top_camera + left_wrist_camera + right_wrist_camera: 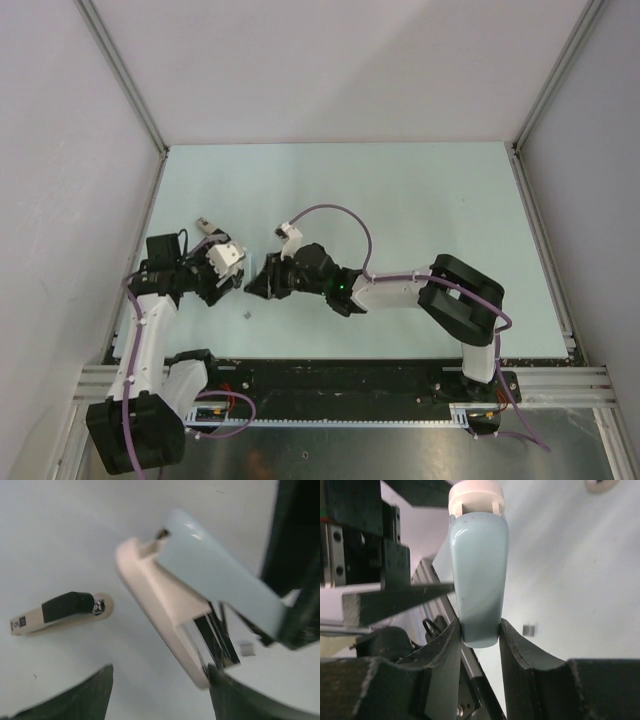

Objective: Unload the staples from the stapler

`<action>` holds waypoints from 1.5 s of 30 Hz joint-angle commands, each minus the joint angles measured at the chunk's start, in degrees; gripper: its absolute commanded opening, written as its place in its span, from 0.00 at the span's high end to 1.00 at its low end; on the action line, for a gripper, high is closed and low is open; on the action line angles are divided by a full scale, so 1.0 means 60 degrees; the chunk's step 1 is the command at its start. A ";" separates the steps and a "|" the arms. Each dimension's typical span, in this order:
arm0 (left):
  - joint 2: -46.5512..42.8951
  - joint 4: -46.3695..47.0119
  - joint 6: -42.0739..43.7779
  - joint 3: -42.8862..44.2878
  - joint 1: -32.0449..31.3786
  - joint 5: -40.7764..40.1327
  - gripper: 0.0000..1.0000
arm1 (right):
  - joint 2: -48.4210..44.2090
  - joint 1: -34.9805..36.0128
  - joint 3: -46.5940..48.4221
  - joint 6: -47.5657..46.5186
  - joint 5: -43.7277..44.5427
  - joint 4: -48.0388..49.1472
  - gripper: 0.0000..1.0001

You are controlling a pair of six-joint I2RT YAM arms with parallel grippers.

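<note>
The stapler point(170, 605) is open, its pale blue lid point(215, 575) swung up off the white base, with dark metal inner parts showing between them. The right gripper point(480, 632) is clamped on the lid's rounded tip, one finger on each side. The left gripper point(159, 672) has its jaws wide apart; the end of the base lies against one finger, and the other finger is well clear. A small grey bit of staples point(530, 629) lies on the table point(400, 200) just beside the stapler, near both grippers. A small beige and black object point(55, 612) lies apart, off to one side.
</note>
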 commanded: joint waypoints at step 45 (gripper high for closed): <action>0.2441 0.1821 -0.8084 0.2735 0.1753 -0.1705 0.01 | 0.3547 0.0932 0.8133 -0.2682 0.2471 -1.1851 0.57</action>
